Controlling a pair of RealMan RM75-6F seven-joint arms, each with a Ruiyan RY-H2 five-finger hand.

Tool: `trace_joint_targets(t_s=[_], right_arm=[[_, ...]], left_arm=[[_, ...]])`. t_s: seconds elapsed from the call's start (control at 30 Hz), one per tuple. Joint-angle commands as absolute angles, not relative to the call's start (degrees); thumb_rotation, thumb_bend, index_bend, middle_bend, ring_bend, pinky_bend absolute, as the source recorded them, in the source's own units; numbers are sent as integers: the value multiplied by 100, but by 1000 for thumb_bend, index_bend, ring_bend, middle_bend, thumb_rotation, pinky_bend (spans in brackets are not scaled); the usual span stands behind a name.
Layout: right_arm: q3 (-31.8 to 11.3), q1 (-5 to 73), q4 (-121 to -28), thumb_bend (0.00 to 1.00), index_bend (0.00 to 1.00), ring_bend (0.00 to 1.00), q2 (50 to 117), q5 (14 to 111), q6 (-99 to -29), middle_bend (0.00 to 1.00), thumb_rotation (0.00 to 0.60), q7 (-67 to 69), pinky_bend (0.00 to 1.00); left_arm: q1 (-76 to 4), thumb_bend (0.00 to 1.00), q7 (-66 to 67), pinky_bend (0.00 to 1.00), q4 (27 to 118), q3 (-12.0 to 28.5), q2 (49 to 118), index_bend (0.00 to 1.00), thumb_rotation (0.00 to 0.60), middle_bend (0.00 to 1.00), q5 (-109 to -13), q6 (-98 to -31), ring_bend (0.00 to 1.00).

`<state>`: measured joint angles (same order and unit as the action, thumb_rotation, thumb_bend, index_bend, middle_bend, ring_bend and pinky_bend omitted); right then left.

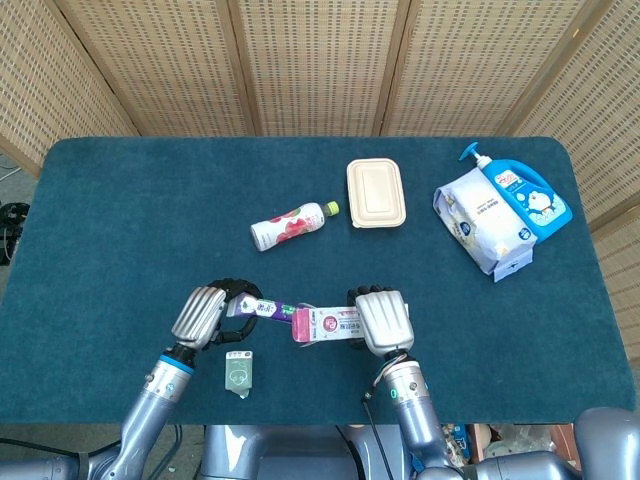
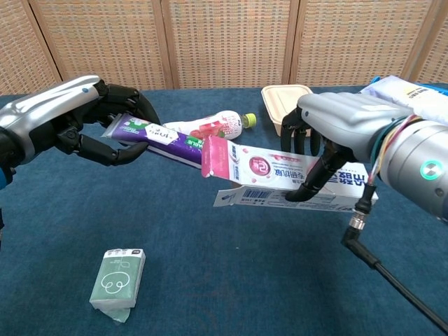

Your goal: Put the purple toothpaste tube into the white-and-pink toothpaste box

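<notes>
My left hand [image 1: 203, 315] [image 2: 77, 120] grips the flat end of the purple toothpaste tube [image 1: 268, 309] [image 2: 157, 134], held above the table. The tube's cap end is inside the open mouth of the white-and-pink toothpaste box [image 1: 328, 324] [image 2: 269, 176]. My right hand [image 1: 383, 320] [image 2: 343, 133] holds that box level from its right part, fingers wrapped over its far side. Box flaps [image 2: 227, 197] hang open below the mouth. How deep the tube sits inside is hidden.
A small green-and-white packet [image 1: 239, 372] [image 2: 117, 279] lies on the blue table [image 1: 120, 210] below my left hand. Further back are a pink drink bottle [image 1: 290, 224] [image 2: 210, 127], a beige lidded container [image 1: 376, 192], and a wipes pack [image 1: 482, 218] beside a blue pump bottle [image 1: 530, 194].
</notes>
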<state>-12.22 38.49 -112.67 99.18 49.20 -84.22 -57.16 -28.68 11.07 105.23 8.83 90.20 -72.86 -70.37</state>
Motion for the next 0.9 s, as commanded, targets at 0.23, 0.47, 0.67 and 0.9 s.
trace_joint_targets(t_s=[0.23, 0.47, 0.67, 0.9], right_arm=[[-1223, 3875, -11295, 190, 643, 438, 9921, 4906, -8442, 494, 600, -5715, 490], [-1189, 3894, -11330, 190, 643, 437, 9967, 4917, -8459, 494, 600, -5722, 490], [-1193, 3905, -11337, 189, 643, 437, 9984, 4902, -8472, 494, 600, -5721, 491], [-1181, 3917, -11339, 191, 643, 437, 10008, 4886, -8466, 494, 600, -5707, 491]], left_arm=[[-2868, 537, 1122, 361, 10615, 881, 8979, 807, 600, 447, -7381, -7063, 359], [-2908, 538, 1275, 361, 10531, 845, 9098, 807, 600, 447, -7313, -7003, 358], [-2924, 537, 1343, 357, 10458, 829, 9216, 807, 600, 447, -7327, -7013, 358], [-2949, 537, 1486, 347, 10381, 794, 9335, 806, 600, 445, -7438, -7058, 345]])
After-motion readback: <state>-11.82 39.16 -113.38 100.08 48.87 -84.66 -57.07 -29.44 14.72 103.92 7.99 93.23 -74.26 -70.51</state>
